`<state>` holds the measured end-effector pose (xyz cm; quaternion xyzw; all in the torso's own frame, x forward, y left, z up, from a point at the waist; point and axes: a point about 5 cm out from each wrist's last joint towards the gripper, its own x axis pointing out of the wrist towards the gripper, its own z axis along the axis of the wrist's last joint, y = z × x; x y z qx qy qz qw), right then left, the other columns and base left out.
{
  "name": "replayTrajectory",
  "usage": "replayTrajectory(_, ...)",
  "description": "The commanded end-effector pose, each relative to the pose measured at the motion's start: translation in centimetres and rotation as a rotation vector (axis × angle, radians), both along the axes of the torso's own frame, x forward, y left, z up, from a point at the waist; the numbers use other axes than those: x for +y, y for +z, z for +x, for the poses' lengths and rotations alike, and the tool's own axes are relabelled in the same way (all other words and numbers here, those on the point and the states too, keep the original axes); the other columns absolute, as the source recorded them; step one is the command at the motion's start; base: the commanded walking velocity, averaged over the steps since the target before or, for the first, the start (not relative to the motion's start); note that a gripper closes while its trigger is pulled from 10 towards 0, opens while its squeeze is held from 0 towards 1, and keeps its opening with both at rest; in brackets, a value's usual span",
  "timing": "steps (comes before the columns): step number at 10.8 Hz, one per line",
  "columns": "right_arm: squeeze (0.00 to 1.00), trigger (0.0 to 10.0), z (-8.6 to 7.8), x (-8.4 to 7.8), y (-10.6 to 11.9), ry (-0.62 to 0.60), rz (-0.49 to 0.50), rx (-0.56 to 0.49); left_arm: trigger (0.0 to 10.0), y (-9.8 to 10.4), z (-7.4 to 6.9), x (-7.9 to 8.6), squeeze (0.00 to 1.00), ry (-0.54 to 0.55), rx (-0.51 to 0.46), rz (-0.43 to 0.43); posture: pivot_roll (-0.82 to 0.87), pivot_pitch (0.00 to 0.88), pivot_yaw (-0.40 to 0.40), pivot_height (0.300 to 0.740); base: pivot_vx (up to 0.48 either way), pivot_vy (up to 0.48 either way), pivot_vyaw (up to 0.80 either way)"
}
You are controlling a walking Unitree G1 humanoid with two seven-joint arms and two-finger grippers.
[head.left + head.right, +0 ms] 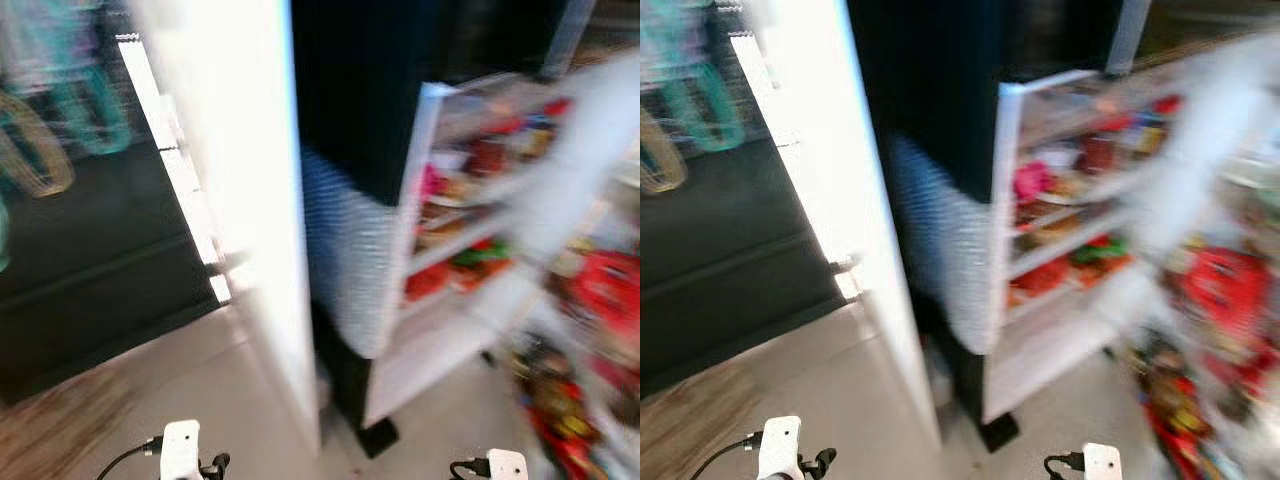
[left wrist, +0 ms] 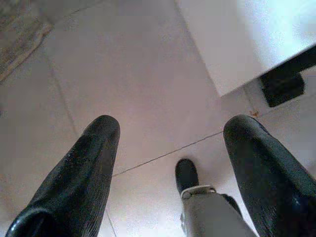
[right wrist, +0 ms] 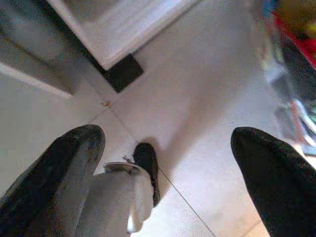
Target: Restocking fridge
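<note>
The head views are blurred. A fridge stands ahead with a tall white door panel (image 1: 250, 200) seen edge-on. Beside it, white shelves (image 1: 455, 255) hold red, pink and green packets. More red goods (image 1: 605, 290) sit on shelves at the far right. My left gripper (image 2: 172, 126) hangs low over the pale tiled floor, open with nothing between its black fingers (image 2: 89, 163). My right gripper (image 3: 168, 133) hangs the same way, open and bare. Both wrists (image 1: 181, 450) show at the bottom edge of the head views.
A blue-and-white striped shape (image 1: 345, 265) under a dark mass sits between the door panel and the shelves, too blurred to identify. A dark cabinet (image 1: 90, 260) stands at the left. A brown mat lies on the tile. My foot (image 2: 186, 174) shows below the left gripper.
</note>
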<state>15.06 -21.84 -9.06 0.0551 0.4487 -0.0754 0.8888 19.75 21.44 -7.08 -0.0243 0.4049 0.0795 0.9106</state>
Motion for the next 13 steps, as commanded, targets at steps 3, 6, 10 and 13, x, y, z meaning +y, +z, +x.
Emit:
replayTrajectory(3, 0.00, 10.0, -0.2, 0.1, -0.2, 0.009, 0.002, 0.020, 10.0, -0.1, -0.4, 0.5, 0.00, 0.036, 0.015, 0.001, -0.03, 0.000, 0.037, 0.740, 0.000, 0.000, -0.77)
replayTrajectory(6, 0.00, 10.0, -0.2, 0.0, -0.1, 0.005, -0.017, 0.012, 10.0, -0.2, -0.5, 0.2, 0.00, 0.033, 0.016, 0.000, -0.05, 0.000, 0.036, 0.740, 0.000, 0.000, 0.00)
replayTrajectory(10, 0.00, 10.0, -0.9, -0.4, -0.3, -0.153, -0.077, 0.021, 10.0, -0.3, -0.8, 0.7, 0.00, 0.032, 0.025, 0.008, -0.07, 0.000, 0.048, 0.740, 0.000, 0.000, 0.00)
replayTrajectory(13, 0.00, 10.0, -1.3, -0.5, -0.6, -0.136, -0.119, 0.093, 10.0, -0.5, -1.4, 1.0, 0.00, 0.037, 0.042, 0.011, -0.07, 0.000, 0.049, 0.740, 0.000, 0.000, 0.00)
